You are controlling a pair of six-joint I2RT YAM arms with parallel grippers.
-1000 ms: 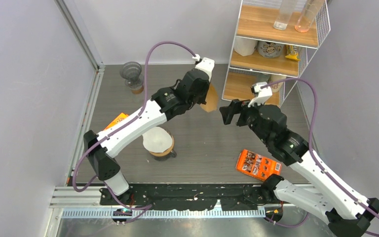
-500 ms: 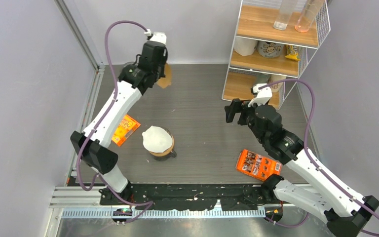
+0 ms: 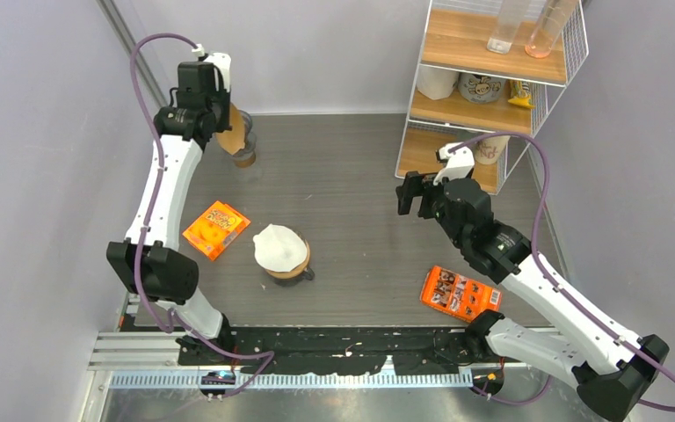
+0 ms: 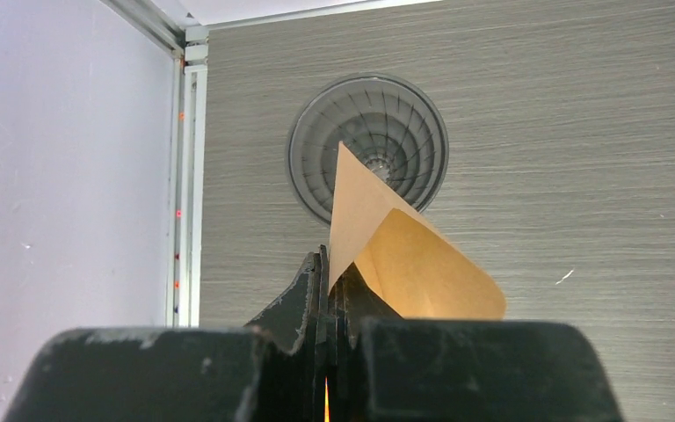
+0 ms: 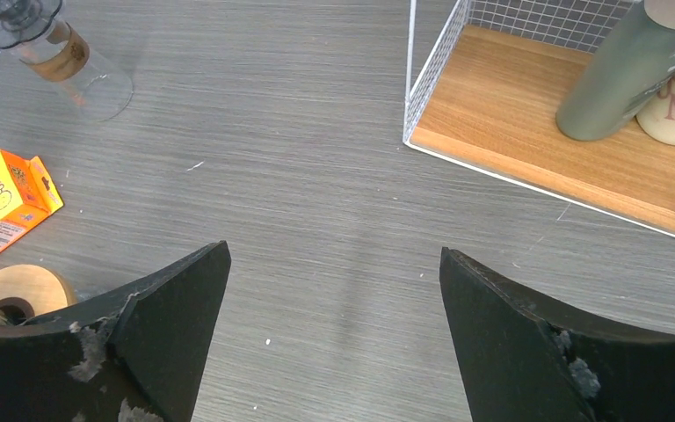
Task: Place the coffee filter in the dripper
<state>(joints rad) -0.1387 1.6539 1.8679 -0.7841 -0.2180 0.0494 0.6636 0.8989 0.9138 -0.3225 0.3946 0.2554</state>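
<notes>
Left wrist view, left jaws pinching brown coffee filter over grey dripper, upper middle, right jaws spread wide.

I'm seeing a grey wood-grain table with a glass carafe capped by white paper mid-table. Orange box just left of it, orange snack packet off to its right, dripper well behind-left, wire shelf rack far behind-right.

White-linked, black-jointed arms trail purple cables; the right tool has chipped black fingers
</notes>
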